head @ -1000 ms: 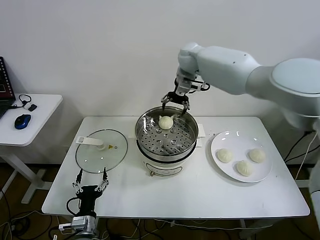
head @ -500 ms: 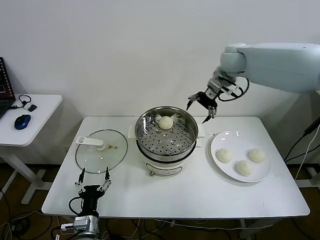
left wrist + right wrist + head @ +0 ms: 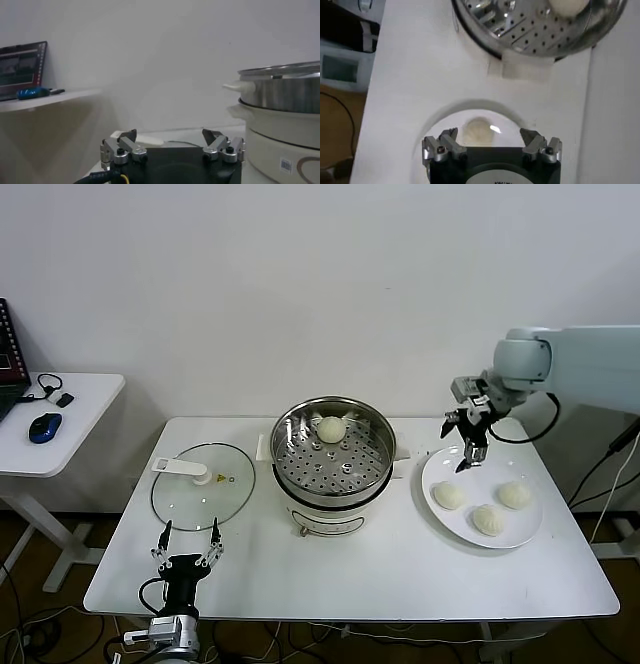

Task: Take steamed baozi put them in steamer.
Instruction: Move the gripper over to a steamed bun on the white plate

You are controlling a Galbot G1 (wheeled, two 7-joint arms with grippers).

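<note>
The steel steamer (image 3: 333, 452) stands mid-table with one steamed baozi (image 3: 332, 427) on its perforated floor at the back. Three more baozi (image 3: 449, 495) (image 3: 515, 494) (image 3: 489, 519) lie on a white plate (image 3: 478, 469) to its right. My right gripper (image 3: 461, 446) hangs open and empty over the plate's far left edge, still well above the nearest bun. In the right wrist view that gripper (image 3: 490, 137) frames a baozi (image 3: 477, 131) below it, with the steamer (image 3: 520, 35) beyond. My left gripper (image 3: 187, 546) is parked open at the table's front left edge.
A round glass lid (image 3: 203, 485) with a white handle lies flat to the left of the steamer. A small side table (image 3: 70, 419) with a blue mouse (image 3: 45, 427) stands further left. The wall is close behind the table.
My right gripper has left the steamer, where it stood over the placed bun, swung right and come down over the plate. It has stayed open. The left arm has not moved.
</note>
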